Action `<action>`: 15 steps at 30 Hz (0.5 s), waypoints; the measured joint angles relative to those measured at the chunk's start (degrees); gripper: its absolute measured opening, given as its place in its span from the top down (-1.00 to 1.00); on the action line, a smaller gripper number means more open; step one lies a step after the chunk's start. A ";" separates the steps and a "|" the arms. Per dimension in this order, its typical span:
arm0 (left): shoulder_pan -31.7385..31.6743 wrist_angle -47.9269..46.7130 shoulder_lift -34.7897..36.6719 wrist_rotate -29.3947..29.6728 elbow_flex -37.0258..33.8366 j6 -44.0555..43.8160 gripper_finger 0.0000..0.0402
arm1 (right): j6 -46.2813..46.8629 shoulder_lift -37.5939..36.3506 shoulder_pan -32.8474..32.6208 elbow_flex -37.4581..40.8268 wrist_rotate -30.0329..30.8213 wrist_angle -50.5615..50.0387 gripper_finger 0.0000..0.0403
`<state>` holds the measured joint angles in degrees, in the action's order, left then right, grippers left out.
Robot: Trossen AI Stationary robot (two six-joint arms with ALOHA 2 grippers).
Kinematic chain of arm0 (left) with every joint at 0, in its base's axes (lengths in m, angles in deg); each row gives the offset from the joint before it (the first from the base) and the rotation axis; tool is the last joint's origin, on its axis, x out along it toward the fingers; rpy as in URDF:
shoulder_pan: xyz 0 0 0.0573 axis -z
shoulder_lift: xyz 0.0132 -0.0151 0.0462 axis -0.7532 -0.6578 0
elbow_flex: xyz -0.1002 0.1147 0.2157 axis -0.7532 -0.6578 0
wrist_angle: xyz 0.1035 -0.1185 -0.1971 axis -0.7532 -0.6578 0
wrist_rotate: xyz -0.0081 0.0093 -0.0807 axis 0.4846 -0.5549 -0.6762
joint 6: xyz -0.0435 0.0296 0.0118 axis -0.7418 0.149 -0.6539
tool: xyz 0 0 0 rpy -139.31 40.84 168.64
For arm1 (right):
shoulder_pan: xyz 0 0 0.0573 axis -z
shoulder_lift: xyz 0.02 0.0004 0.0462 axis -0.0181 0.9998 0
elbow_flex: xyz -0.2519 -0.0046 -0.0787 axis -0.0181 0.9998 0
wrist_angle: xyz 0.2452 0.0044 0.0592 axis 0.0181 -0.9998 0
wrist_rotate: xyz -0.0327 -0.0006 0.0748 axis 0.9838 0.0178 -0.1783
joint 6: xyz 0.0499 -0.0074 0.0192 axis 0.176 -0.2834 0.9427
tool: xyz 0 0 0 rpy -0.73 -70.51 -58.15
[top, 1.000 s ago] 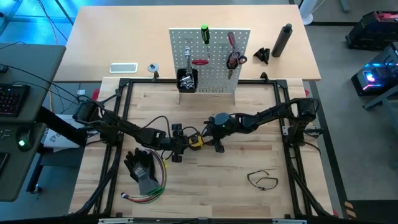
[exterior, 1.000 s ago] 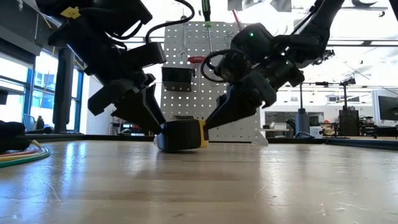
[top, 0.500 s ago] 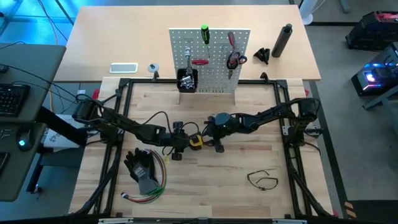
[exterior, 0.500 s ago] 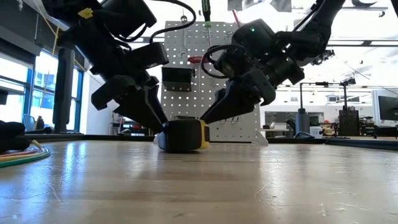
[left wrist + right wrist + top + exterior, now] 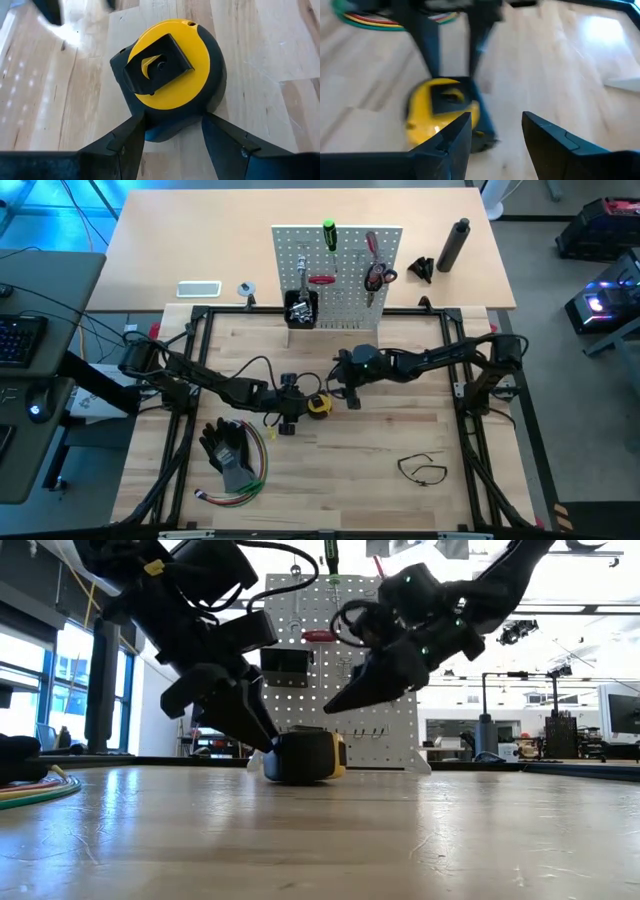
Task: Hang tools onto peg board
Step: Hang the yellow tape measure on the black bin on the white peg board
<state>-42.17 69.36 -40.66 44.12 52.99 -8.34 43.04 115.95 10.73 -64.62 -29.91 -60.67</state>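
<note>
The yellow and black tape measure (image 5: pixel 318 404) lies flat on the wooden table, its yellow face with the black clip (image 5: pixel 159 64) up. My left gripper (image 5: pixel 297 408) is at its left end, with a finger on each side of it. My right gripper (image 5: pixel 347 387) is open and empty, raised above and slightly to the right of the tape measure (image 5: pixel 305 757). The peg board (image 5: pixel 338 275) stands upright at the table's far side. It carries a green screwdriver (image 5: pixel 328 235), red-handled tools (image 5: pixel 374 272) and a black bin (image 5: pixel 300 308). A thin black loop (image 5: pixel 420 468) lies near the front right. My left gripper has the tape measure's rounded dark end (image 5: pixel 172 125) between its two fingertips (image 5: pixel 134 131), one on each side. The fingers slant down from the table's left (image 5: pixel 250 720). Only their free ends reach the case. The tape measure rests flat on the table.
Black gloves (image 5: pixel 228 448) and a bundle of coloured wires (image 5: pixel 252 475) lie at the front left. A black bottle (image 5: pixel 456 242), a small black object (image 5: pixel 421 270) and a phone (image 5: pixel 198 288) lie on the far table behind the peg board. The black frame rails (image 5: pixel 320 315) border the work area.
My right gripper has come off the tape measure and gone up and toward the table's far side. My left gripper has moved a little toward the table's right, and the tape measure has slid along the table with it, staying flat.
</note>
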 joint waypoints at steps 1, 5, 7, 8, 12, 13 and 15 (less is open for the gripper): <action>0.00 0.14 -0.03 0.02 -0.01 0.27 0.06 | -0.15 0.48 0.51 0.00 -0.05 0.27 0.16; -0.16 0.21 -0.05 0.06 -0.01 0.37 0.06 | -0.14 2.55 2.18 0.01 -1.71 1.23 0.16; -0.38 0.20 -0.05 -0.06 -0.01 0.37 0.06 | -0.14 3.91 2.64 0.07 -2.39 2.52 0.16; -0.47 0.20 -0.05 -0.09 -0.01 0.40 0.06 | -0.14 4.50 2.71 0.07 -3.12 3.16 0.16; -0.48 0.17 -0.07 0.12 -0.04 0.48 0.06 | -0.22 6.02 2.71 0.11 -3.59 6.01 0.16; -0.50 0.17 -0.07 0.14 -0.04 0.48 0.06 | -0.23 6.08 2.71 0.11 -3.31 6.51 0.16; -0.50 0.15 -0.07 0.14 -0.04 0.48 0.06 | -0.30 6.08 2.89 0.13 -3.28 7.25 0.16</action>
<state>-42.67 69.51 -40.73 44.26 52.96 -7.86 42.74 122.03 13.62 -64.48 -33.18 -53.42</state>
